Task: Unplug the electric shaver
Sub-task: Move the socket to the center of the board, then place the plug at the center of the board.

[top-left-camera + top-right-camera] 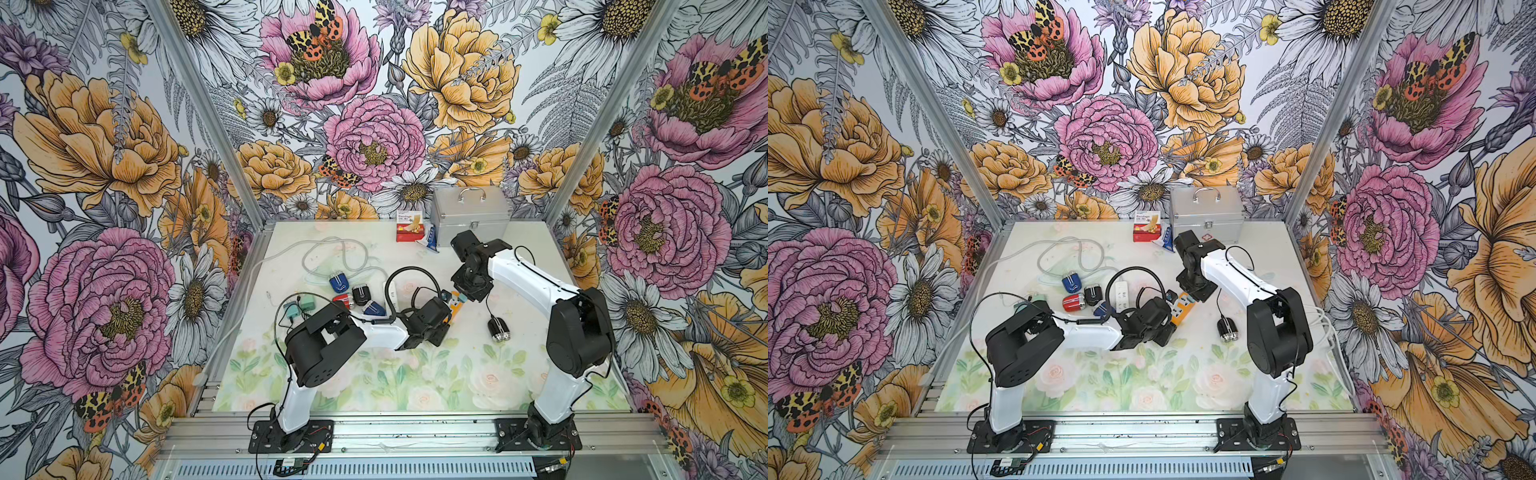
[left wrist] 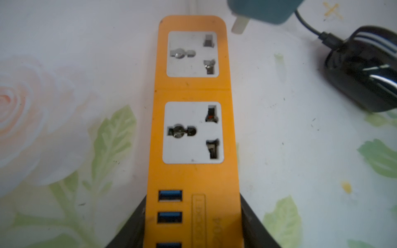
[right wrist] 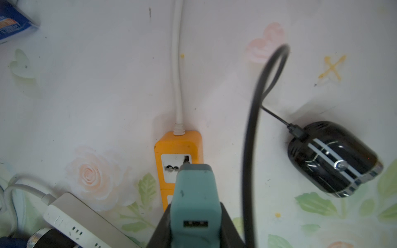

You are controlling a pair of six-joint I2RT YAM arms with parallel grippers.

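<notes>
The left pincer [image 2: 193, 225] clamps the orange strip [image 2: 193, 92] at its USB end, flat on the desk [image 1: 415, 374]. The right pincer [image 3: 195, 232] holds the teal plug [image 3: 194, 189] clear of the sockets [image 2: 193, 132]. The black shaver [image 3: 330, 158] lies near the strip, with its cable [image 3: 253, 128] attached.

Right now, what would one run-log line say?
left gripper: grips orange strip | right gripper: grips teal plug, clear of strip | shaver: on table

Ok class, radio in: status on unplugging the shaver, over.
Left gripper clamped on orange power strip. Right gripper shut on teal plug, plug clear of the strip. Shaver lying beside the strip. Nothing in the way.
</notes>
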